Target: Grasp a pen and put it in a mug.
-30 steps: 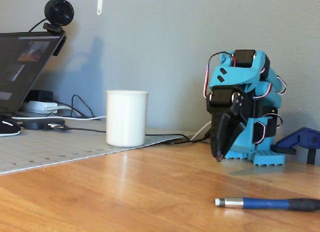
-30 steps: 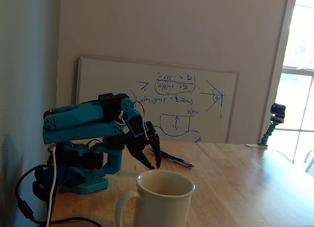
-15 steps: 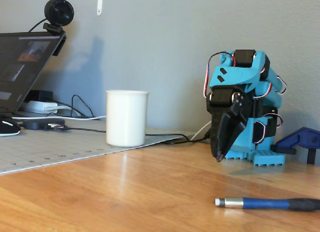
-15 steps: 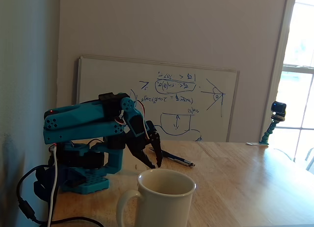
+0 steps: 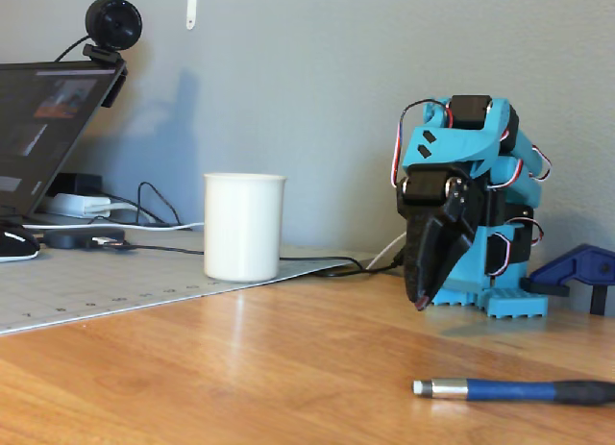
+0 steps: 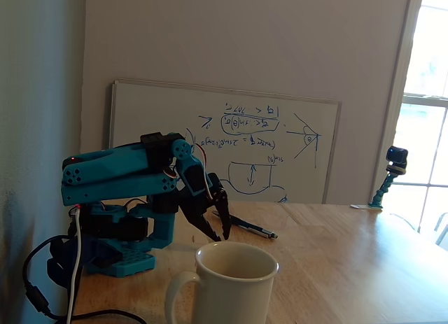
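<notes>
Opening step: the approach, with no grasp yet made. The arm (image 5: 471,214) sits folded over its base, and the pincer (image 5: 423,299) points down at the desk (image 5: 240,368), holding nothing. In a fixed view its fingers (image 6: 225,219) stand narrowly apart; in the other they look nearly together. The pen (image 5: 514,389) lies flat on the desk, apart from the pincer; in a fixed view it lies just behind the fingers (image 6: 252,228). The mug (image 5: 244,226) stands upright, well apart from the pen, and looks empty from above (image 6: 234,282).

Next move, as judged: unfold, spread the fingers across the barrel, lower and close, then lift and tip the pen into the mug.

Surroundings: a cable (image 5: 317,264) runs past the mug's foot; laptop (image 5: 43,128), webcam (image 5: 110,27), whiteboard (image 6: 224,142). Nothing blocks the pen; the cable near the mug may snag.
</notes>
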Tool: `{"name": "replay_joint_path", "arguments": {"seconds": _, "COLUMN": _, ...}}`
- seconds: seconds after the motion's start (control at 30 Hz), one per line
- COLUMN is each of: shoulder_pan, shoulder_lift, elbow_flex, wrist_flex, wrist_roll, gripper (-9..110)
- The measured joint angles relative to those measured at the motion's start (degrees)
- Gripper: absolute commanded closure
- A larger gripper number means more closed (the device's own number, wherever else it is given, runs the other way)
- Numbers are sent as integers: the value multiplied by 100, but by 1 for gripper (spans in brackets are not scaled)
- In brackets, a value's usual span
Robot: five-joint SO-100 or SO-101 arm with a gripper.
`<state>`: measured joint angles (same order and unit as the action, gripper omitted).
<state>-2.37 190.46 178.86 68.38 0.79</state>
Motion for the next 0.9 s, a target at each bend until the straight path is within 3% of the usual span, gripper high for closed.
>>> {"name": "replay_joint_path", "arguments": {"seconds": 0.43, "shoulder_pan": -1310, "shoulder_lift": -633, "elbow_flex": -97, "wrist_flex": -255, "wrist_roll": 88, "gripper": 96}}
{"name": "replay_joint_path", "arguments": {"seconds": 0.7, "shoulder_pan": -1960, "shoulder_lift": -3041, "elbow_flex": -1406, "wrist_flex": -993, "wrist_roll": 88, "gripper": 82}}
{"name": "replay_joint_path", "arguments": {"seconds": 0.9, "shoulder_pan": -2443, "shoulder_lift": -4922, "elbow_flex": -2821, "wrist_flex": -1107, "wrist_roll": 88, "gripper": 79}}
